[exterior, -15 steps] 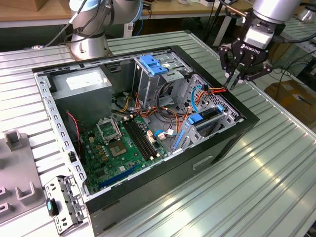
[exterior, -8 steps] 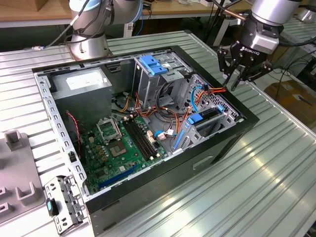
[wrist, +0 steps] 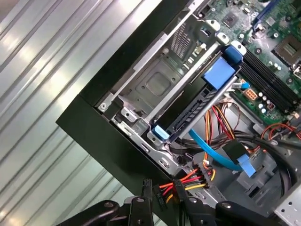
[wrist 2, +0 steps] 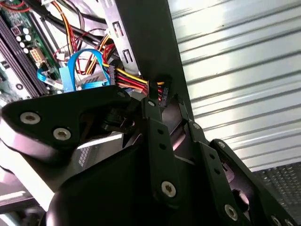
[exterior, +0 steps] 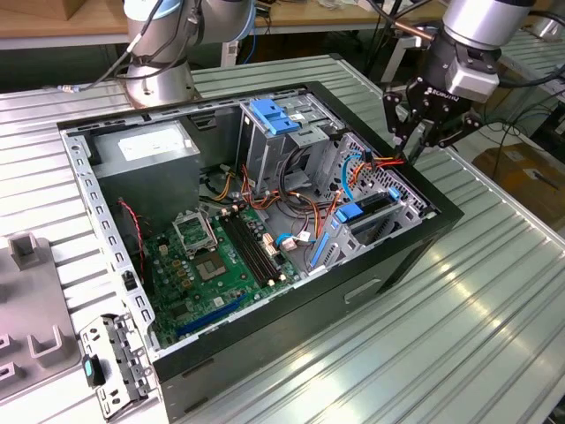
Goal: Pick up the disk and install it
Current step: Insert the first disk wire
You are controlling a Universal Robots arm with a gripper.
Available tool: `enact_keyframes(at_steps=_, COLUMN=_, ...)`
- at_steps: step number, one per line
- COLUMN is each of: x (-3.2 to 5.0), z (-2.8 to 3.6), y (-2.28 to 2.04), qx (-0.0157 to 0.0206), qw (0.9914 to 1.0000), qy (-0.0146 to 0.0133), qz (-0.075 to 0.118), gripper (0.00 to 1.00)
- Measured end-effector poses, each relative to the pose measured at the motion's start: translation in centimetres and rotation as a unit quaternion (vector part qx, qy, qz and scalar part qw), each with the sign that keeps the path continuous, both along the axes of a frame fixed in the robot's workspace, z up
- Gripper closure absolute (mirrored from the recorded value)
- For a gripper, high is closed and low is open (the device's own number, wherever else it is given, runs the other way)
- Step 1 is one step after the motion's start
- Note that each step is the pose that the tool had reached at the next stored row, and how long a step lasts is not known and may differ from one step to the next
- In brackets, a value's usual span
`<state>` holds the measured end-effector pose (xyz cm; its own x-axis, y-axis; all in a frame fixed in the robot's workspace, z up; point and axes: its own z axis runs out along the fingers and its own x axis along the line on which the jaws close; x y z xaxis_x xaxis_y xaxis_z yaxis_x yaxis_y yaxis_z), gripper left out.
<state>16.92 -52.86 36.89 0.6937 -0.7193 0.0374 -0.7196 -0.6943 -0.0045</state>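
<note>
My black claw (exterior: 415,146) is part open around the red-yellow-black power cable's black connector (wrist: 159,195) beside the blue-railed silver disk (wrist: 197,101); I should steer gently, avoiding snagging wires.

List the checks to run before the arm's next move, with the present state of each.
1. Gripper above the case edge on the exterior view's right: ok.
2. Disk standing on edge in its bay: ok.
3. Disk fully seated: cannot tell.
4. Disk in the gripper: not ok; the gripper is nearest the power connector.
5. Blue cable plugged into the disk: cannot tell.
</note>
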Motion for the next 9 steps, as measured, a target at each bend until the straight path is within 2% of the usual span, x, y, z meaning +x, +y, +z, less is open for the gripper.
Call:
enact_keyframes(at_steps=4, x=0.01, z=-0.08, y=0.0, qx=0.0, qw=0.9994, qy=0.0, qz=0.035, gripper=0.69)
enact_keyframes(at_steps=7, x=0.1, z=-0.1, y=0.0, qx=0.0, qw=0.99772, qy=0.0, qz=0.068, gripper=0.69)
enact_keyframes(at_steps=9, x=0.1, z=-0.13, y=0.0, qx=0.0, qw=0.9961, qy=0.0, qz=0.088, gripper=0.69)
